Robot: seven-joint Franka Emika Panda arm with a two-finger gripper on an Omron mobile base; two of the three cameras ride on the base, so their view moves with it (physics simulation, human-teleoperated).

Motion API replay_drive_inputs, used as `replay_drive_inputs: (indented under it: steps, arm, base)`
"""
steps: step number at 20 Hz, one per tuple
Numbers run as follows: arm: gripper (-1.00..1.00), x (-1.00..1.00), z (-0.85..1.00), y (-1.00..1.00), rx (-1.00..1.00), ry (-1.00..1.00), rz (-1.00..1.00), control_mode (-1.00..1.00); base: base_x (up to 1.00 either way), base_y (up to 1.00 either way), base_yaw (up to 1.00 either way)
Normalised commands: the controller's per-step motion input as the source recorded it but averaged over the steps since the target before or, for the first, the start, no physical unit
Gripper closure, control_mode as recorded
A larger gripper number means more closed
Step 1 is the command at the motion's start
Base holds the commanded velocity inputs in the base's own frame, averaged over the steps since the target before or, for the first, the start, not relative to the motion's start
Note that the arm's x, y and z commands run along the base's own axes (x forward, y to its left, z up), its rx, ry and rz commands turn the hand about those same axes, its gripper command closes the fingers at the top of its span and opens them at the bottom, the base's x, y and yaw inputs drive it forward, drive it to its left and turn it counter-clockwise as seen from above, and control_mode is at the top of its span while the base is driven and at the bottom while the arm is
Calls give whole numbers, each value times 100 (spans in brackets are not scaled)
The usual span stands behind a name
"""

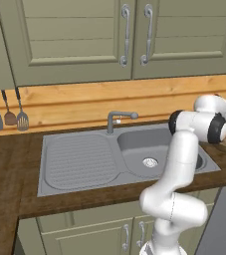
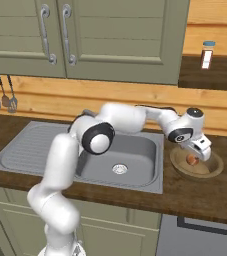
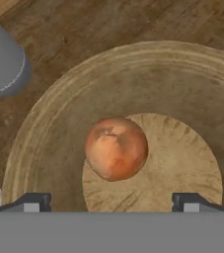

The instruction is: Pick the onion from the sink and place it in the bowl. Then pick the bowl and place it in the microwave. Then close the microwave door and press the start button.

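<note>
Over bowl: gripper (image 3: 111,202), jaws spread wide, holding nothing
onion (image 3: 116,148): apparently resting inside bowl (image 3: 182,79)
bowl spot: counter, right of sink (image 2: 145,177)

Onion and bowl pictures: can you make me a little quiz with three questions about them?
1. True or false: the onion lies inside the bowl.
2. Where does the bowl stand? A) in the sink basin B) on the wooden counter to the right of the sink C) on the drainboard
3. Fill in: in the hand view the gripper fingertips stand wide ____, one on each side of the onion and not touching it.

Key: 1 true; 2 B; 3 apart.
</note>
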Motion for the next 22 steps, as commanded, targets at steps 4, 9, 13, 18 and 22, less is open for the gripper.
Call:
replay_drive_inputs:
  steps: [4,9,13,18,22]
  arm:
    - [-100,-48,44,68,-7,6,6,-100]
    - [-100,-20,23,47,-12,13,15,-100]
    - [-100,0,0,31,-12,16,23,-100]
    - [-100,18,0,4,-2,18,21,-100]
    - [-100,42,-5,0,0,28,19,-100]
  base:
    - [0,0,0]
    - [0,0,0]
    - [0,0,0]
    - [0,0,0]
    - [0,0,0]
